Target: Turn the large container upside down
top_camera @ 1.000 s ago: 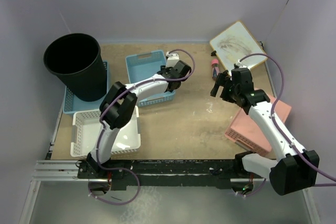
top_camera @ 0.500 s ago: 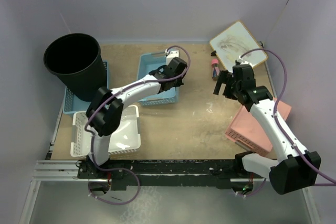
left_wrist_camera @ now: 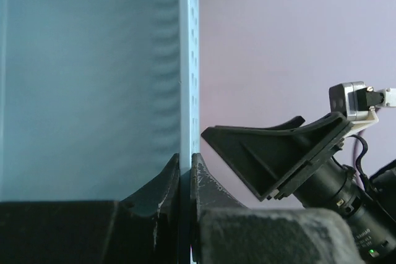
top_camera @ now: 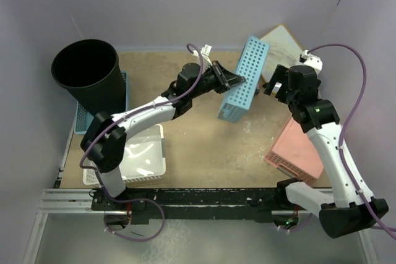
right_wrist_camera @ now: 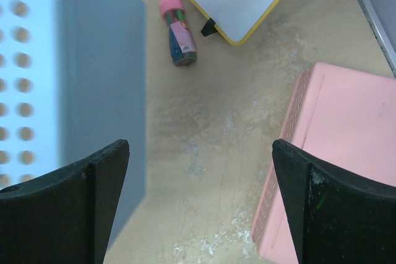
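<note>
1 large container (top_camera: 86,75) stands mouth-up at the far left of the counter (top_camera: 210,146), well to the left of both grippers. 2 light blue baskets: the flat basket (top_camera: 80,122) at the container, and the raised basket (top_camera: 244,78), its wall clamped in the left gripper (left_wrist_camera: 185,165). The right gripper (right_wrist_camera: 198,146) stands apart. 1 white basket (top_camera: 145,159), 1 pink basket (top_camera: 297,146).

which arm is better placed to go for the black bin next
Left, probably: the black bin stands at the far left, though the left gripper must first release the light blue basket. The right gripper is open but far across.
</note>
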Controlling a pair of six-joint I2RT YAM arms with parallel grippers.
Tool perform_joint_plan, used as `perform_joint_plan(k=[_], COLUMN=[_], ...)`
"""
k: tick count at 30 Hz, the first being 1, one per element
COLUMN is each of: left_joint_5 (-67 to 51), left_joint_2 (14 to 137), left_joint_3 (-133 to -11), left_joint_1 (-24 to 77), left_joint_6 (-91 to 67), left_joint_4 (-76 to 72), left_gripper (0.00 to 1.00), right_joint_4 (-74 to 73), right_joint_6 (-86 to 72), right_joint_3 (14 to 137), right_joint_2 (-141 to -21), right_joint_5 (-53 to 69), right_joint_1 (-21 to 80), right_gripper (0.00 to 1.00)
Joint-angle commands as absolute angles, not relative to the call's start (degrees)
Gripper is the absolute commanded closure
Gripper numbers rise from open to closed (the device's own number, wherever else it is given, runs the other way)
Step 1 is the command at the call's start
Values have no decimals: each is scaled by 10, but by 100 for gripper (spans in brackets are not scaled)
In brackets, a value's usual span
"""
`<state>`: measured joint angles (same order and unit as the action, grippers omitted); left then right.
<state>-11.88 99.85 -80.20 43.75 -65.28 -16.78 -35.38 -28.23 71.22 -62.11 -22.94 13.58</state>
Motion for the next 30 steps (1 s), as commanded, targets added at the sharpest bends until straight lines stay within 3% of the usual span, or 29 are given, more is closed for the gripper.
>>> perform_joint_plan(k=[1,5,11,17,19,23,26,30], left_joint_5=[-217,-223,-252,-258,-268,-284,-270,-127], left_joint_2=[1045,1077,1119,1153,1150,1121,1074,1010], left_joint_3=[-708,-636,-558,-501,-488,-461,-465,-540], left_joint_1=[422,421,375,356,353,335,313,304], left_joint_6=[-871,-991,-1070,-1084,-1062,-982,-805,-548], left_joint_4=[-488,-671,-813,-869,-851,-757,-496,-95], left_gripper=[100,100,100,100,95,88,81,68], right_joint_4=[-336,-336,-322,-289,-280,-265,-264,-251], right_joint_6=[-293,-292,-307,-309,-311,-313,-312,-294], right_joint_3=[706,692,660,642,634,614,606,594], right_joint_2=[-589,-577,-570,-589,-592,-595,-600,-603], right_joint_5=[-242,-250,-222,-183,-162,-141,-135,-107], right_joint_1=[137,137,137,137,137,138,137,137], right_gripper=[0,0,0,0,0,0,0,0])
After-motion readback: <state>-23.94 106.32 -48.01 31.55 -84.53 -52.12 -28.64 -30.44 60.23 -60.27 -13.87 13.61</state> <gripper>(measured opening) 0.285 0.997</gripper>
